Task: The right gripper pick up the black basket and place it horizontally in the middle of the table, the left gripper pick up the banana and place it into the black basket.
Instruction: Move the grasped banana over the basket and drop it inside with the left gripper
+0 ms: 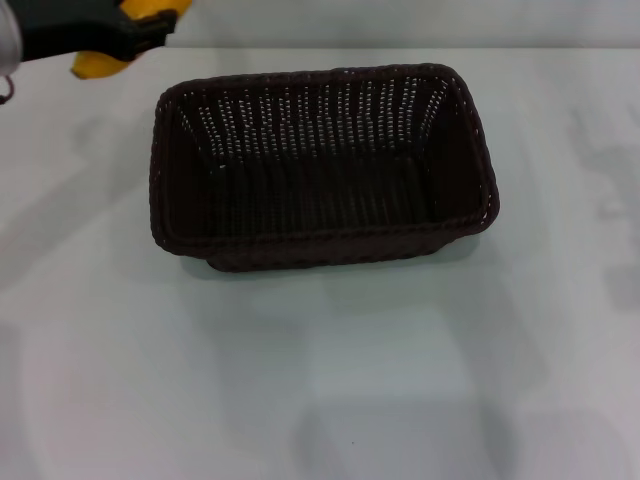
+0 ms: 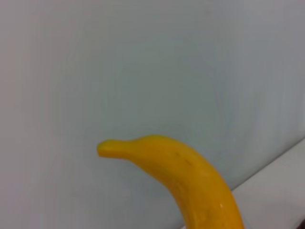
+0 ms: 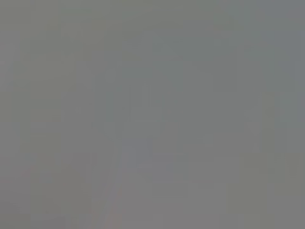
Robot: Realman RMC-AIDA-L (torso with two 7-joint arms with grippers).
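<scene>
Black basket [image 1: 320,165] sits mid-table; beyond its left corner, left hand [image 1: 135,30] clamps the banana [image 1: 100,62].

The left gripper [image 1: 140,30], a dark claw on a pale arm reaching in from the upper left corner of the head view, is raised and closed around a banana [image 1: 100,62], while the right arm and its gripper appear in no view.

The left gripper [image 1: 140,30] is matte black, with slim, angular fingers [image 1: 150,33] on a dark body; a silver-grey wrist section and a small metal ring show behind it.
</scene>
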